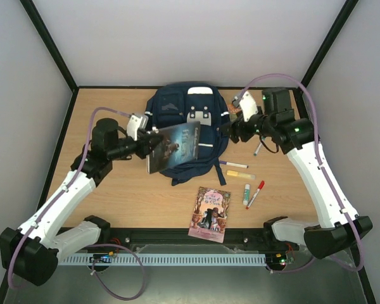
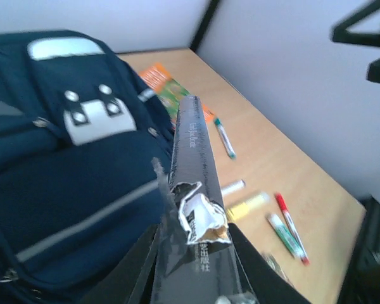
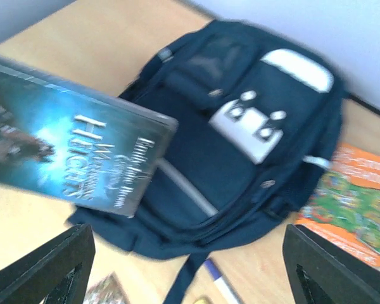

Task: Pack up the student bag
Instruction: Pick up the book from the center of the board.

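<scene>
The student bag (image 1: pixel 196 120) lies flat at the back middle of the table, navy with grey-white patches. My left gripper (image 1: pixel 153 144) is shut on a dark book (image 1: pixel 175 145) and holds it above the bag's left front part. In the left wrist view the book's torn spine (image 2: pixel 193 164) runs between the jaws of the left gripper (image 2: pixel 193 237), with the bag (image 2: pixel 63 164) below and to the left. My right gripper (image 1: pixel 231 132) stands open beside the bag's right edge. In the right wrist view the right gripper (image 3: pixel 187 253) has nothing between its fingers (image 3: pixel 44 272), with the bag (image 3: pixel 240 145) and the dark book (image 3: pixel 69 152) beyond them.
A pink book (image 1: pixel 209 214) lies near the front edge. An orange book (image 1: pixel 233 109) lies right of the bag, partly under the right arm. A purple-tipped marker (image 1: pixel 233 164), a yellow highlighter (image 1: pixel 240 174), a green marker (image 1: pixel 246 194), a red marker (image 1: pixel 256 194) and another pen (image 1: pixel 258 149) lie front right of the bag.
</scene>
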